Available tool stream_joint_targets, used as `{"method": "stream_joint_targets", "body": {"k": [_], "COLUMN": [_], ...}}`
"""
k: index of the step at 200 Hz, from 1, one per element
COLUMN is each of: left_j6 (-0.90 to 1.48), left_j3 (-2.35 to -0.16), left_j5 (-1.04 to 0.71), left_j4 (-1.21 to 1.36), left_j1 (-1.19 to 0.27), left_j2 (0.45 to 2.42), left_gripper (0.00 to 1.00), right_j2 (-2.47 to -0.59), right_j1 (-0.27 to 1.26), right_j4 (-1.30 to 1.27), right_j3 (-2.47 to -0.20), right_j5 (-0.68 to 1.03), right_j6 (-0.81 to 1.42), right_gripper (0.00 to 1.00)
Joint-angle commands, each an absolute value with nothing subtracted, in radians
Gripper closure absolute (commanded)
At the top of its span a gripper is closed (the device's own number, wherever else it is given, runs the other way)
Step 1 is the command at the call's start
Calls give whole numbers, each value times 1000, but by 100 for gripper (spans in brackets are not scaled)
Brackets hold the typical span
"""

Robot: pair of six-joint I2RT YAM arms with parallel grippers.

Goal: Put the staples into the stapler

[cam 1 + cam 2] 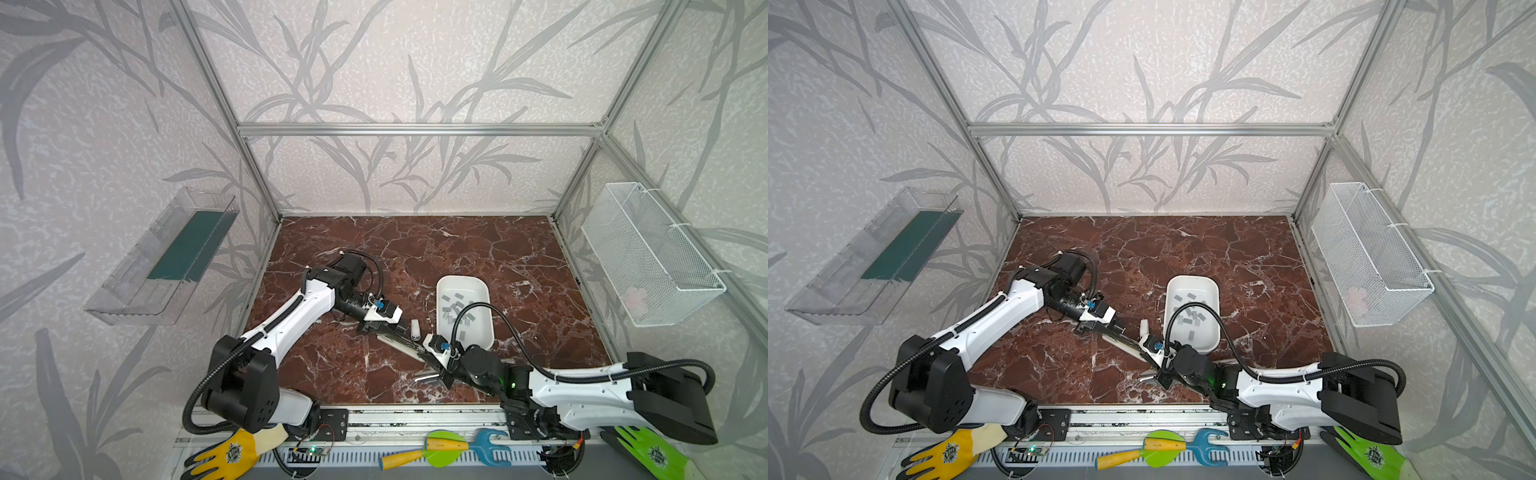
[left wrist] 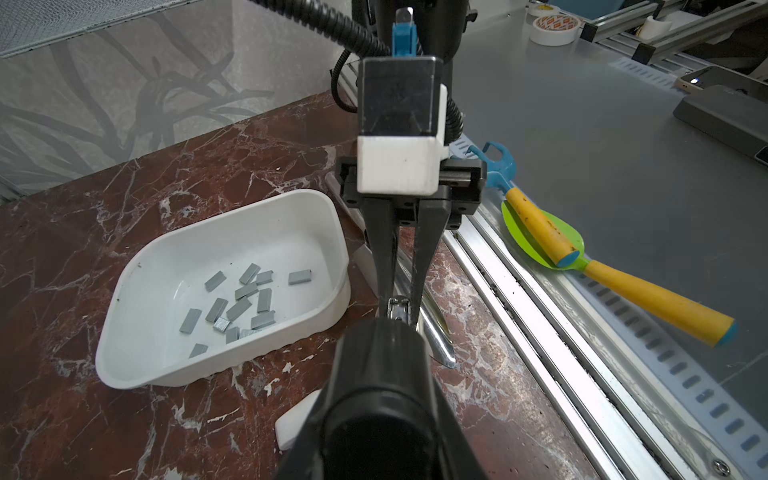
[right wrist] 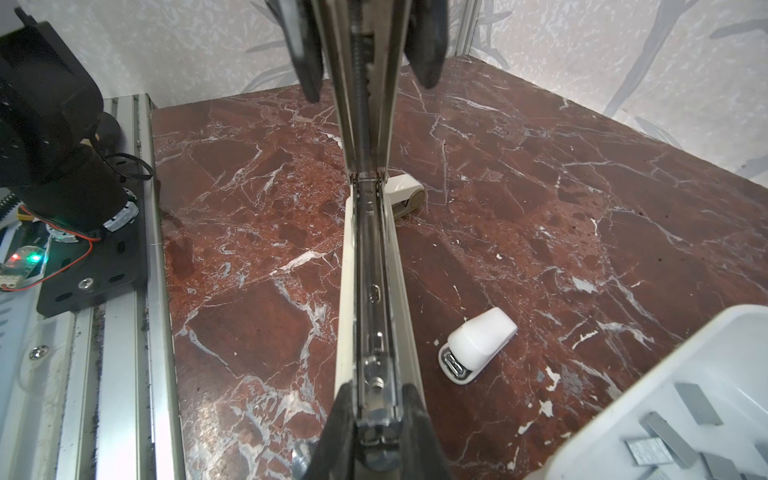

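Clamping the opened stapler (image 3: 370, 291) just beside the white tray (image 2: 249, 237), the left gripper (image 3: 370, 89) and the right gripper (image 3: 377, 388) are both closed on it; the staples (image 2: 243, 305) lie loose inside the tray, apart from both, nearer the right gripper.

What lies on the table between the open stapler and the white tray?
A small white plastic piece, clearest in the right wrist view.

On the table (image 1: 457, 245), the tray (image 1: 462, 284) sits right of centre, toward the front edge, with the staples (image 1: 459, 309) lying inside it. The stapler (image 1: 400, 345) lies diagonally just left of the tray's front end. A small loose part (image 1: 414, 328) lies between them.
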State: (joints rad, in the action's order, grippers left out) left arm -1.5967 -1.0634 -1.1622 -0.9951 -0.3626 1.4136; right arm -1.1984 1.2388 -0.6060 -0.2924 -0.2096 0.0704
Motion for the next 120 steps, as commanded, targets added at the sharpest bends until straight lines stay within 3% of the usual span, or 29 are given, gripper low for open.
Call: {"method": "stream_joint_targets", "body": {"k": [1, 74, 120], "left_j6": [-1620, -1119, -1309], "left_j3": [-1094, -848, -984], "left_j5": [-1194, -1236, -1331], "left_j4": [-938, -199, -493], "left_j1": [-329, -176, -105], "left_j2": [1386, 1317, 1448], "left_gripper": [100, 100, 100], "right_j2": [-1241, -1387, -1508], "right_j1": [1253, 1347, 1349], "right_j4": [-536, -686, -841], "right_j3": [-269, -274, -268], "right_j5": [-251, -394, -396], "right_j6": [130, 197, 206], "right_gripper": [100, 100, 100]}}
